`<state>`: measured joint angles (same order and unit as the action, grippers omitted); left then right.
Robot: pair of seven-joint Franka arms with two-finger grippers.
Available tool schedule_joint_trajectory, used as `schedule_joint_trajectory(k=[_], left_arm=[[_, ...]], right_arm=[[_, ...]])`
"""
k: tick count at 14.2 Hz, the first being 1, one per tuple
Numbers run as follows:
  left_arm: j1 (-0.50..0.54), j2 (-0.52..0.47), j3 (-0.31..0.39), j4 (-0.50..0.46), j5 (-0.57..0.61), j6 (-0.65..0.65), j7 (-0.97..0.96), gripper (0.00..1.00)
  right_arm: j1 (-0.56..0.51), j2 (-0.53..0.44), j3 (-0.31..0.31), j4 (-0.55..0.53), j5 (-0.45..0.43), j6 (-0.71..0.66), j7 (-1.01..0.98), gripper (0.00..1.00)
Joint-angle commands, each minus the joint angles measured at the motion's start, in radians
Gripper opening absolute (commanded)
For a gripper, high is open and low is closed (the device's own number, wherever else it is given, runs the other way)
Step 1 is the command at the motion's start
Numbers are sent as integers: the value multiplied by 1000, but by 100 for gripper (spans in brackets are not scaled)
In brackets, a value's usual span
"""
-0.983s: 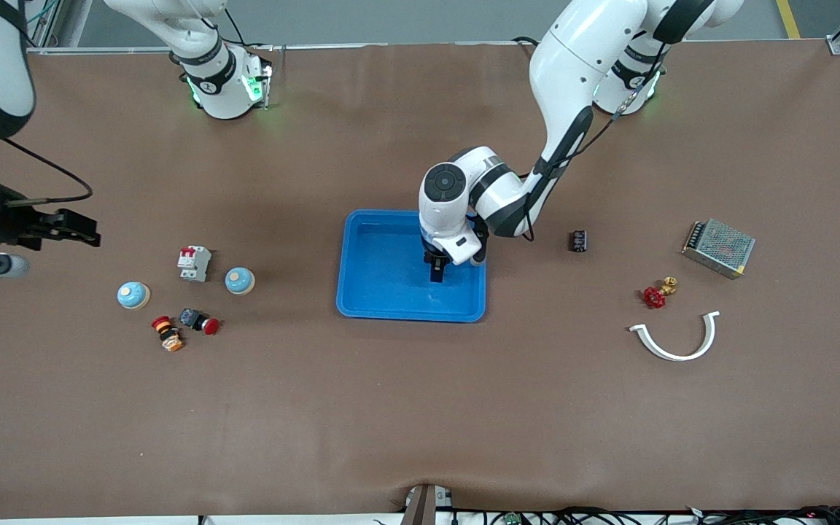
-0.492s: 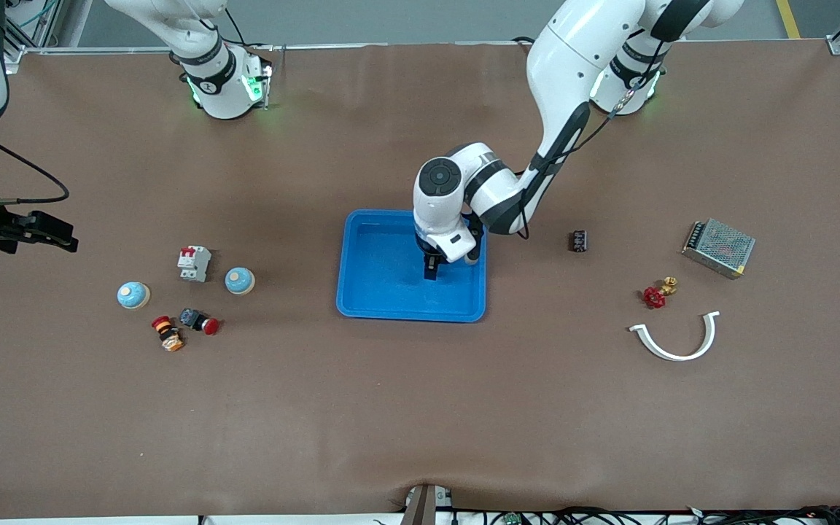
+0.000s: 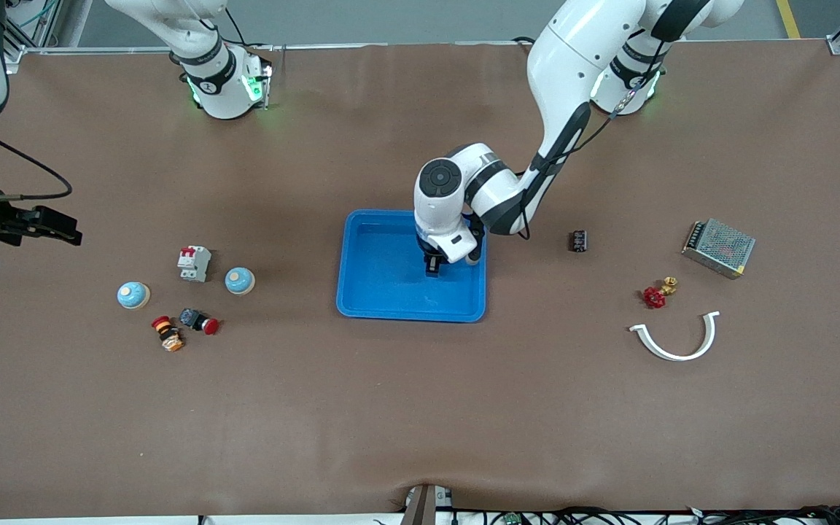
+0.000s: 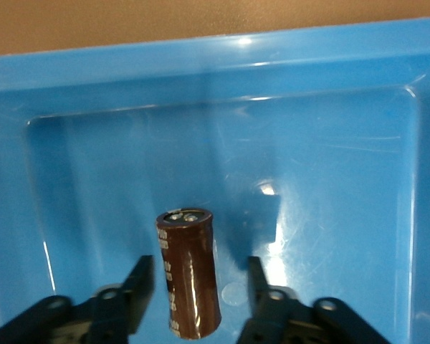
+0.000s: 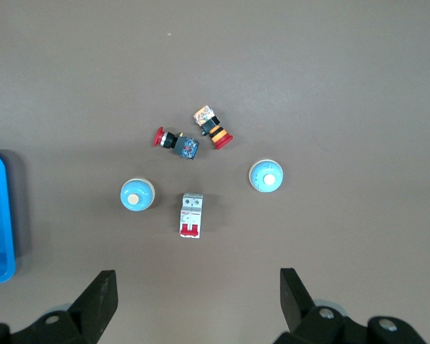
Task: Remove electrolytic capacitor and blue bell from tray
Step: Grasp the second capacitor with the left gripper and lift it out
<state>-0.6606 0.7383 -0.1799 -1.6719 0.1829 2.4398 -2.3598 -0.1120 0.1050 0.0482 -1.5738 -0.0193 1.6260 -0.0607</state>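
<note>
A brown cylindrical capacitor (image 4: 190, 283) rests in the blue tray (image 3: 376, 292), between the fingers of my left gripper (image 3: 433, 270). The gripper is open, with a gap on each side of the capacitor; the left wrist view shows it too (image 4: 199, 276). In the front view the capacitor is hidden under the left hand. Two blue bells (image 3: 133, 294) (image 3: 239, 281) stand on the table toward the right arm's end. My right gripper (image 3: 55, 227) is open and empty, high above the table edge there. The right wrist view (image 5: 197, 287) shows both bells (image 5: 137, 195) (image 5: 266, 175) below.
A white circuit breaker (image 3: 194, 262) and two push buttons (image 3: 199, 320) (image 3: 167, 333) lie beside the bells. Toward the left arm's end lie a black terminal block (image 3: 579, 240), a red valve (image 3: 655, 293), a white curved clip (image 3: 675, 339) and a metal power supply (image 3: 718, 247).
My left gripper has shifted slightly inside the tray, toward the right arm's end. My right gripper has drawn back toward the table's edge.
</note>
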Motion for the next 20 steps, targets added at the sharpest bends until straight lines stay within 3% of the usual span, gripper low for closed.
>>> schedule_joint_trajectory(k=[1,6,10,13,16,20], left_arm=[[-5,-16,7,0,36,-33,34,0],[4,-42,5,12,38,-100,99,0],[18,-43,3,113,26,-234,178,0],[35,-85,0,130,13,-283,325,0],[75,-143,-7,124,-8,-353,557,0],[116,-229,-7,25,-25,-383,856,0]], right_arm=[[-15,-53,10,-3,30,-24,18,100],[-12,-152,10,-104,32,-3,18,100],[-12,-278,10,-267,29,98,16,100],[-23,-260,5,-214,25,98,2,100],[-28,-167,4,-97,22,39,7,100],[-28,-154,4,-97,29,32,13,100]])
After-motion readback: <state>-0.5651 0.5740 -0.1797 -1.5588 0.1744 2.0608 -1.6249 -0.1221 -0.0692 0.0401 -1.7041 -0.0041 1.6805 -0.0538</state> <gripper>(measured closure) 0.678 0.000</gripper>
